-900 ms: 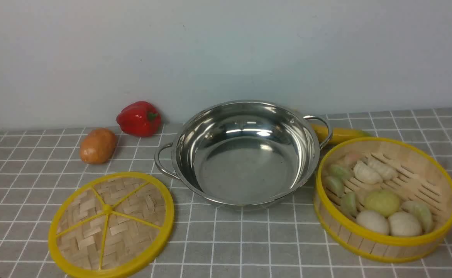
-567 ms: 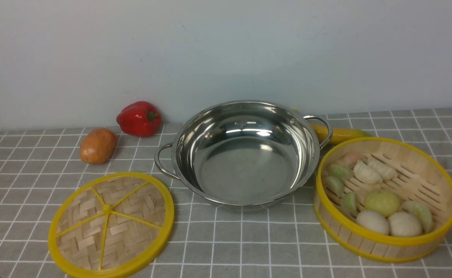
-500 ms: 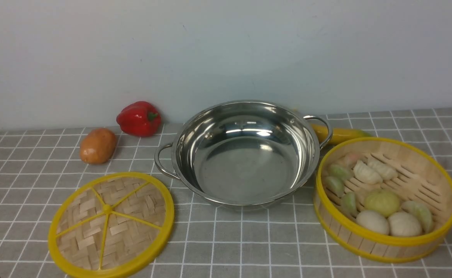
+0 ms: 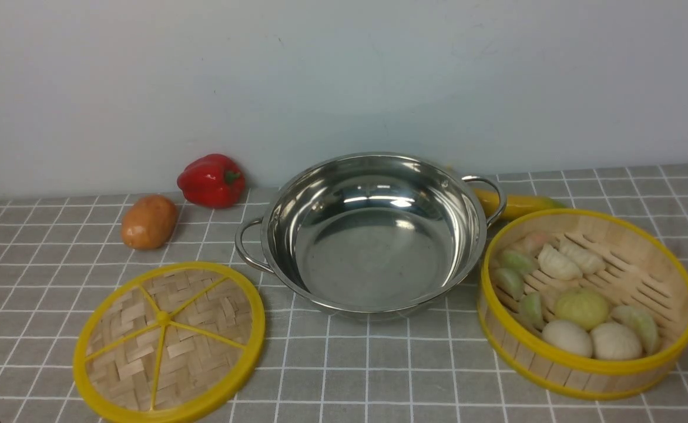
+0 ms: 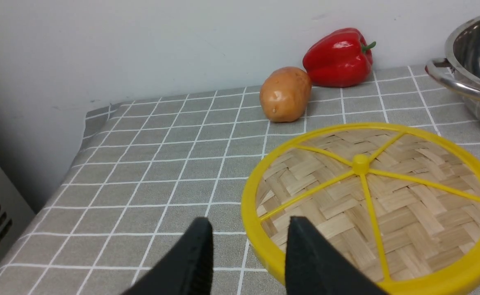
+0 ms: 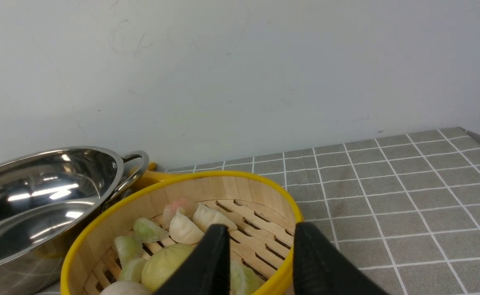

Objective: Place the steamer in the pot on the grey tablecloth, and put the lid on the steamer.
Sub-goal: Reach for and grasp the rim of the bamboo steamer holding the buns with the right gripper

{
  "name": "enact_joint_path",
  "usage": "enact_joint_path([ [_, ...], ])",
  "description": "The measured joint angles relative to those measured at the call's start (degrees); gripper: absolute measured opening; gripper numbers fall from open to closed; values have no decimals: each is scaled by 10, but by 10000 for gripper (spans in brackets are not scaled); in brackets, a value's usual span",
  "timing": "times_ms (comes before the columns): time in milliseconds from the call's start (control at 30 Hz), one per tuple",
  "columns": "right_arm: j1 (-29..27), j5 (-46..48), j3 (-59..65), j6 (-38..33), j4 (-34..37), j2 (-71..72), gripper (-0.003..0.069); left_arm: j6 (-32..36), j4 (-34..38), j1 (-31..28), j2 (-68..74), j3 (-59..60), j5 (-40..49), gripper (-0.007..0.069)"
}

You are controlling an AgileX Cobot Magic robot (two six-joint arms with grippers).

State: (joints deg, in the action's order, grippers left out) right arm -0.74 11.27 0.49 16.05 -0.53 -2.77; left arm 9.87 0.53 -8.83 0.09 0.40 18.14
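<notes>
On grey tablecloth (image 4: 344,364): pot (image 4: 373,258) at centre, steamer (image 4: 579,376) at 3 o'clock, lid (image 4: 167,341) at 8 o'clock. Empty, partly parted: left pincer (image 5: 250,229), right pincer (image 6: 261,231). Risks spilling dumplings (image 4: 581,308) through a one-sided, tilting rim lift.

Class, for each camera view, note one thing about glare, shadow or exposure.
Front view: bright glare streaks on the inner wall of the pot. Left wrist view: the potato casts a soft shadow on the grey tablecloth; the left gripper reads as featureless black. Right wrist view: glare streaks in the pot too; the steamer is evenly lit.
</notes>
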Motion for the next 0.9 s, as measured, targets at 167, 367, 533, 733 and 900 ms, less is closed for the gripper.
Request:
enact_joint_path([
  [167, 0, 0, 0, 9, 51, 0, 240, -44, 69, 0, -1, 0, -7, 243],
  [367, 0, 0, 0, 53, 204, 0, 240, -155, 272, 0, -1, 0, -47, 243],
  [533, 0, -14, 0, 60, 243, 0, 240, -184, 396, 0, -1, 0, -48, 243],
  [733, 0, -52, 0, 61, 254, 0, 240, -177, 419, 0, -1, 0, -62, 243],
  [900, 0, -98, 0, 68, 260, 0, 240, -174, 422, 0, -1, 0, -86, 243],
])
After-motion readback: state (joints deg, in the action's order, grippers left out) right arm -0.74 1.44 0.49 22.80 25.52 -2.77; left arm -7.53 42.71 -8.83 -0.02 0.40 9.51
